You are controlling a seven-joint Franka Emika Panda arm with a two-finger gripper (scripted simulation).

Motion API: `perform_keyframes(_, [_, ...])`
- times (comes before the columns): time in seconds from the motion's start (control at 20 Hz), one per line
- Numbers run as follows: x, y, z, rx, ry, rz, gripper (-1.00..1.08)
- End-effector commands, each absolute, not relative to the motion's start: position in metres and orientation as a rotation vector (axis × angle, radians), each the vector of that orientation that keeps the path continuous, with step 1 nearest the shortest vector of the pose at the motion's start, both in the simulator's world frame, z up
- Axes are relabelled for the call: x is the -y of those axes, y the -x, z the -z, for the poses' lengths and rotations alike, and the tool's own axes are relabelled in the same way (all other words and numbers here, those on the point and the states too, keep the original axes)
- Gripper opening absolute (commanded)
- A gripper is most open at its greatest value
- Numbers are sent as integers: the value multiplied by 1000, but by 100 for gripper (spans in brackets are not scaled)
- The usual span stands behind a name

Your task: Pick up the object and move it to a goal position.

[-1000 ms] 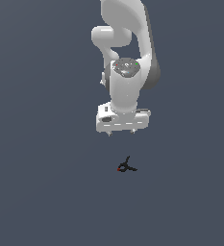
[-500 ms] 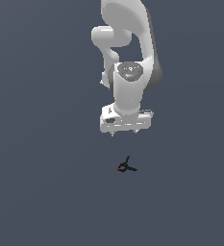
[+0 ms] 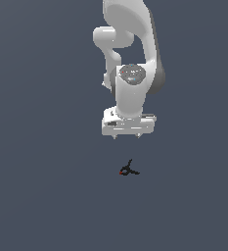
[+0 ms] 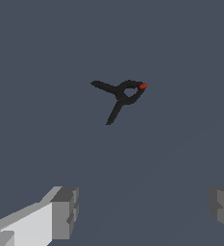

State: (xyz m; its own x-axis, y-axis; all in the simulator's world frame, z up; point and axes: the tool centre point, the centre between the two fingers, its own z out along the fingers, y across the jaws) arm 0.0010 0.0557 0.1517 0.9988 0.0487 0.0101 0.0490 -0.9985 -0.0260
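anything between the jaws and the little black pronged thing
Nothing. In the exterior view only bare grey floor separates the gripper from the black object; the wrist view shows the same.

Object (image 3: 128, 170) black, red spot; hand (image 3: 126, 137) white, grey fingertips (image 4: 64, 212); ground slate-grey.

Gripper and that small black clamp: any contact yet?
Apart. The wrist view shows the black clamp lying clear of both fingers, with bare floor between; the exterior view shows the gripper open above it.

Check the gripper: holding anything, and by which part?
Nothing is held. The gripper is open and hangs apart from the black object, which lies beyond its fingertips.
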Motion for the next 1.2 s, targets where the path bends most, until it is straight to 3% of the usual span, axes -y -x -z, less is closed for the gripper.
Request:
perform_keyframes(0.0, [-56,-4,-150,31,3114,13,100])
perform_keyframes(1.15, [-58,-51,-112,-847,2998,-12,100])
